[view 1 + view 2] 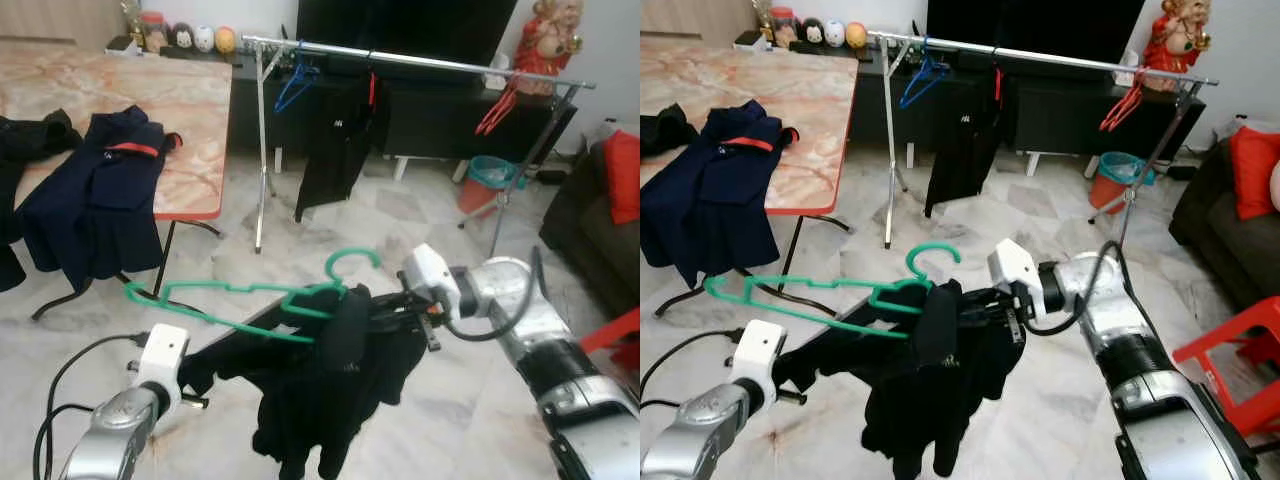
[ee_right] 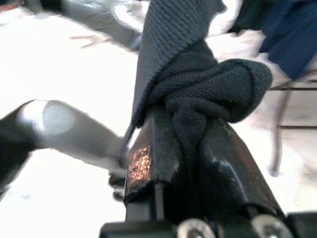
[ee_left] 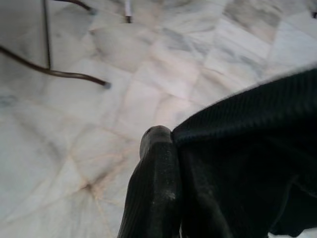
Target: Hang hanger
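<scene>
A black knitted garment (image 1: 330,390) is pinched in the closed right gripper (image 1: 385,312) and the closed left gripper (image 1: 200,385), well short of the silver clothes rail (image 1: 420,62). The green plastic hanger (image 1: 240,295) is only half threaded, lying across the garment top; it could be shaken loose and dropped before the rail is reached.

Green hanger (image 1: 250,300) partly under garment (image 1: 320,390)

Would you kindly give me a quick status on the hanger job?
Right hand shut on black garment carrying green hanger. Left hand shut on the garment's edge. Clothes rack ahead across the floor, already holding a black shirt.
</scene>
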### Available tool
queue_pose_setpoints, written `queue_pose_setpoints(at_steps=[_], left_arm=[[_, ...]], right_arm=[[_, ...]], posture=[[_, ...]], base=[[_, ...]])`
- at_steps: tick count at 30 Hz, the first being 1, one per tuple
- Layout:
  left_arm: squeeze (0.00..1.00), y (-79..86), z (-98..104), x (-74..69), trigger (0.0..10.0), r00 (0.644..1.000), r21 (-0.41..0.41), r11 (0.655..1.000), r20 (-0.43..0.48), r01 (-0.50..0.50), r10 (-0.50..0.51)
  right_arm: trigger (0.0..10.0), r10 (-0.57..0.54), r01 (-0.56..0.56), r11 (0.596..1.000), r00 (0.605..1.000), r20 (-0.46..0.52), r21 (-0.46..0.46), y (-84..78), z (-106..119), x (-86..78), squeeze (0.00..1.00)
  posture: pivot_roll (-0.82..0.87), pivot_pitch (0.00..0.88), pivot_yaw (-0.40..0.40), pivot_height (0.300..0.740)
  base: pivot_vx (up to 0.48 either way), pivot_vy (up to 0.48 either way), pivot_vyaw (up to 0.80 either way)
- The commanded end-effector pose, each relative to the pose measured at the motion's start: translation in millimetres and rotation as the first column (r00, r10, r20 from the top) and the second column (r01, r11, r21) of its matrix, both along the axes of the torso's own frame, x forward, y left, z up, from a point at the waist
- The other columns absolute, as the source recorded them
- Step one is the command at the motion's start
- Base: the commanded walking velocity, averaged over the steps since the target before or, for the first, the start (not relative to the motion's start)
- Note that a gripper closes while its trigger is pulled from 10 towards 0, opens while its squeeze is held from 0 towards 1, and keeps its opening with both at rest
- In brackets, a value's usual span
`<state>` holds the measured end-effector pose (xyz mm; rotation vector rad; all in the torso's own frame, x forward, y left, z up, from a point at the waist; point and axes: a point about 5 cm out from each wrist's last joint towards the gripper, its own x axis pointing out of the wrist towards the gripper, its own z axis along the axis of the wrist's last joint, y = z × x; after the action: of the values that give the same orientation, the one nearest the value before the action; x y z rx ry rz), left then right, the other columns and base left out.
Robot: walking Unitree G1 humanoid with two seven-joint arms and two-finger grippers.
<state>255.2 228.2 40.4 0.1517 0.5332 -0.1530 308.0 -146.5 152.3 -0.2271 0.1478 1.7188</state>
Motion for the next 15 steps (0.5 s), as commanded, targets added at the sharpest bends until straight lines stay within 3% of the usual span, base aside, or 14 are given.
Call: queue_pose_setpoints(at_steps=[1,4,6,10,12,15], left_arm=[[0.00,15.0,-6.7,-4.3,10.0,0.997,0.068,0.995,-0.034,-0.071,0.073],[0.00,16.7,-7.2,-3.8,10.0,0.996,0.080,0.993,-0.032,-0.082,0.084],[0.00,17.6,-7.2,-2.3,10.0,0.995,0.087,0.992,-0.016,-0.096,0.098],[0.00,17.6,-6.7,-1.3,10.0,0.995,0.087,0.991,-0.006,-0.102,0.103],[0.00,16.8,-6.9,-0.7,10.0,0.995,0.087,0.991,-0.007,-0.099,0.100],[0.00,16.2,-7.3,-0.6,10.0,0.995,0.088,0.991,-0.007,-0.097,0.098]], right_arm=[[10.0,0.053,-0.052,0.998,0.998,0.022,-0.040,-5.3,1.6,-8.4,0.00],[10.0,0.071,-0.069,0.991,0.997,0.013,-0.114,-10.3,-7.5,-14.3,0.00],[10.0,0.094,-0.085,0.969,0.995,0.027,-0.231,-19.3,-16.9,-19.1,0.00],[10.0,0.100,-0.087,0.955,0.994,0.033,-0.283,-24.7,-17.7,-21.1,0.00],[10.0,0.110,-0.070,0.924,0.990,0.085,-0.377,-31.9,-20.9,-18.2,0.00],[10.0,0.095,-0.028,0.901,0.987,0.133,-0.432,-36.8,-22.4,-15.1,0.00]], posture=[[0.19,0.000,-0.141,0.740],[0.19,0.000,-0.141,0.740],[0.19,0.000,-0.139,0.740],[0.19,0.000,-0.138,0.740],[0.18,0.000,-0.137,0.740],[0.18,0.000,-0.138,0.740]], base=[[0.000,0.000,0.00],[0.000,0.000,0.00],[0.000,0.000,0.00],[0.000,0.000,0.00],[0.000,0.000,0.00],[0.000,0.000,0.00]])
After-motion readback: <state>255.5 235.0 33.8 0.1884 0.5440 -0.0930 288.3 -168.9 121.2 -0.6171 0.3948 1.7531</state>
